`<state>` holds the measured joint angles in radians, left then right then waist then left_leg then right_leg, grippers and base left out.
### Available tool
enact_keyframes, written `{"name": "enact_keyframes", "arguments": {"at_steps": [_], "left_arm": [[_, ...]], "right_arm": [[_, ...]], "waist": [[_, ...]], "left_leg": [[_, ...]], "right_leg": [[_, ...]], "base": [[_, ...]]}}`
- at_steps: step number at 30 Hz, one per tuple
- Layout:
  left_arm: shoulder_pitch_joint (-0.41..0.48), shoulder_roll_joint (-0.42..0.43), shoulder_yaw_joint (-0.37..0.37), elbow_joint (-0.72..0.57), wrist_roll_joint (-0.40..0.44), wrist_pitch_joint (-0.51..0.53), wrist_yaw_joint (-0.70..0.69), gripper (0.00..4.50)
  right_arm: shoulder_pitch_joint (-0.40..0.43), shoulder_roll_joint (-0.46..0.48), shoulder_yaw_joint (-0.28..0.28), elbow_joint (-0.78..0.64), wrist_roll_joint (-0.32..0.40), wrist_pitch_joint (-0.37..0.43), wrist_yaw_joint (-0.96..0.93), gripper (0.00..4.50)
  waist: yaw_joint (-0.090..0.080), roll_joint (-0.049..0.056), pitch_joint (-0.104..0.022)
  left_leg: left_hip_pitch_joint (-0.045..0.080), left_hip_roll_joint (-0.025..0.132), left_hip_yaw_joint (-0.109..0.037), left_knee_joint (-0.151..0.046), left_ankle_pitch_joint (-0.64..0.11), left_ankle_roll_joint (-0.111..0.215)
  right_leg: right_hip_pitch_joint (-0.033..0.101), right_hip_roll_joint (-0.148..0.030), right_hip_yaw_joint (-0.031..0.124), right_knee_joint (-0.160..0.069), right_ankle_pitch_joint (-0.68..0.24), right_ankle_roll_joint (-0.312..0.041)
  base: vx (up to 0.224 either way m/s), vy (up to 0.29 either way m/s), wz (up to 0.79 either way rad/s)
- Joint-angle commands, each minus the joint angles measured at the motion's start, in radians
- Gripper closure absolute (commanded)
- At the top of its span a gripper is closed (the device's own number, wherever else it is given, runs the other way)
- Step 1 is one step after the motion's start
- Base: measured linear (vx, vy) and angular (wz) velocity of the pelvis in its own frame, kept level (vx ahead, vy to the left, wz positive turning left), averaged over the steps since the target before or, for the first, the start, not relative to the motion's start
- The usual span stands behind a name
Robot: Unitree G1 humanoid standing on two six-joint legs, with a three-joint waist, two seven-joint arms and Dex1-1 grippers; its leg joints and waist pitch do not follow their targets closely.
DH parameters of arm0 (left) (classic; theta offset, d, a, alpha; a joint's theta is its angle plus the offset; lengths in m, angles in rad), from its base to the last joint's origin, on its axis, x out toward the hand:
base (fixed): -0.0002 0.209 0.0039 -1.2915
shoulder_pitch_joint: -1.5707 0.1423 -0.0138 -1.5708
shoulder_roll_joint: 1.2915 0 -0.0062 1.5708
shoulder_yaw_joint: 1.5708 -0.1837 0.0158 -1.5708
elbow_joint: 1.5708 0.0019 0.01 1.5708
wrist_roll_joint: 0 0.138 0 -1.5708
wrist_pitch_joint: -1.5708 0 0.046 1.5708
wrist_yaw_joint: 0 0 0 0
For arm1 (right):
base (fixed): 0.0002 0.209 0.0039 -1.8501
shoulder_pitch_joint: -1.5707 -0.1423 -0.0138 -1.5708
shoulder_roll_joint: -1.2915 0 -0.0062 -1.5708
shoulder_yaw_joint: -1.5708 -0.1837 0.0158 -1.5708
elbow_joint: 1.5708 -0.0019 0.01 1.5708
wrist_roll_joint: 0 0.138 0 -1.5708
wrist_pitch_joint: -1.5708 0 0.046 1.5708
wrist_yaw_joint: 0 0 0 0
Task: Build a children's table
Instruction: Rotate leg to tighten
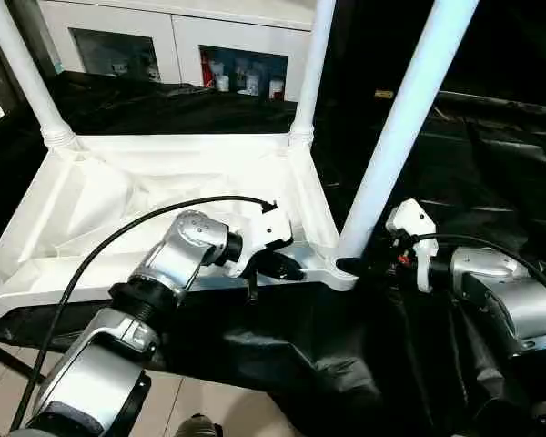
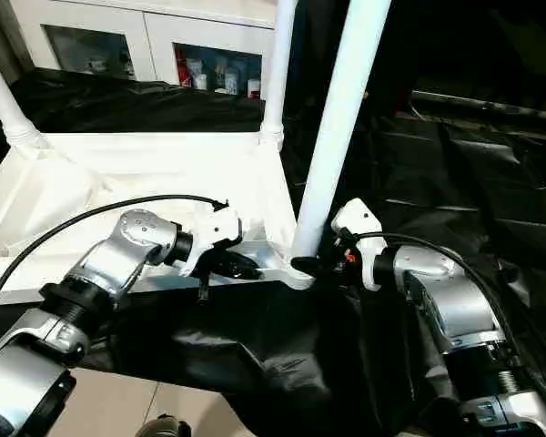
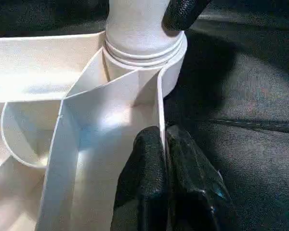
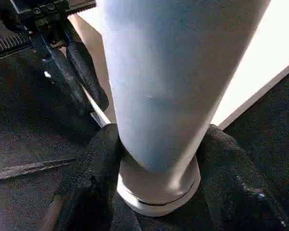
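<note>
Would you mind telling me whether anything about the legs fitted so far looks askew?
No. The near-corner leg stands as straight as the two far legs in their sockets. The right gripper holds its base, and the left gripper pinches the tabletop's rim beside it.

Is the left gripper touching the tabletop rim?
Touching. The left wrist view shows the left gripper with both fingers pinched on the thin side wall of the tabletop, one finger each side, no gap.
</note>
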<state>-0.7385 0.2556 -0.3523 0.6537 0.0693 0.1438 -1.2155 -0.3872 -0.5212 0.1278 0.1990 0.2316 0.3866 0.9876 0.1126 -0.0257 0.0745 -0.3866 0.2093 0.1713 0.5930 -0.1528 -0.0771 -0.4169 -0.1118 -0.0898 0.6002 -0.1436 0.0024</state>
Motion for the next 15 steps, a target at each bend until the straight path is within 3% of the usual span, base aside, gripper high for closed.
{"name": "enact_keyframes", "arguments": {"at_steps": [1, 9, 12, 13, 15], "left_arm": [[-0.009, -0.008, -0.005, -0.053, -0.024, -0.008, -0.023, 4.5], [-0.003, -0.01, -0.003, -0.062, -0.024, 0.005, -0.017, 4.5], [-0.025, -0.035, 0.016, -0.015, -0.003, 0.015, 0.075, 4.5], [-0.049, -0.059, 0.03, 0.035, 0.017, 0.022, 0.163, 4.5], [-0.06, -0.072, 0.039, 0.057, 0.02, 0.027, 0.201, 4.5]], "right_arm": [[0.002, -0.002, 0.003, -0.007, 0.007, 0.004, 0.006, 2.49], [0.017, 0.014, -0.003, -0.002, 0.015, 0.013, 0.0, 2.55], [0.012, 0.051, -0.019, 0.045, -0.007, 0.013, -0.085, 2.55], [0.003, 0.078, -0.026, 0.081, -0.033, 0.013, -0.156, 2.55], [-0.002, 0.095, -0.031, 0.097, -0.042, 0.018, -0.194, 2.55]], "waist": [[-0.003, -0.008, -0.089], [-0.003, -0.008, -0.089], [-0.006, -0.008, -0.089], [-0.008, -0.009, -0.086], [-0.007, -0.01, -0.087]], "left_leg": [[0.018, 0.017, 0.004, -0.069, -0.273, 0.029], [0.017, 0.016, 0.004, -0.068, -0.267, 0.031], [0.018, 0.016, 0.004, -0.068, -0.266, 0.026], [0.018, 0.014, 0.006, -0.067, -0.276, 0.023], [0.022, 0.013, 0.003, -0.069, -0.299, 0.011]], "right_leg": [[0.058, -0.035, 0.038, -0.07, -0.294, -0.198], [0.058, -0.035, 0.038, -0.07, -0.292, -0.199], [0.056, -0.034, 0.038, -0.068, -0.29, -0.201], [0.053, -0.032, 0.038, -0.072, -0.308, -0.197], [0.055, -0.036, 0.035, -0.079, -0.363, -0.178]], "base": [[0.0, 0.0, 0.0], [0.0, 0.0, 0.0], [0.0, 0.0, 0.0], [0.0, 0.0, 0.0], [0.0, 0.0, 0.0]]}}
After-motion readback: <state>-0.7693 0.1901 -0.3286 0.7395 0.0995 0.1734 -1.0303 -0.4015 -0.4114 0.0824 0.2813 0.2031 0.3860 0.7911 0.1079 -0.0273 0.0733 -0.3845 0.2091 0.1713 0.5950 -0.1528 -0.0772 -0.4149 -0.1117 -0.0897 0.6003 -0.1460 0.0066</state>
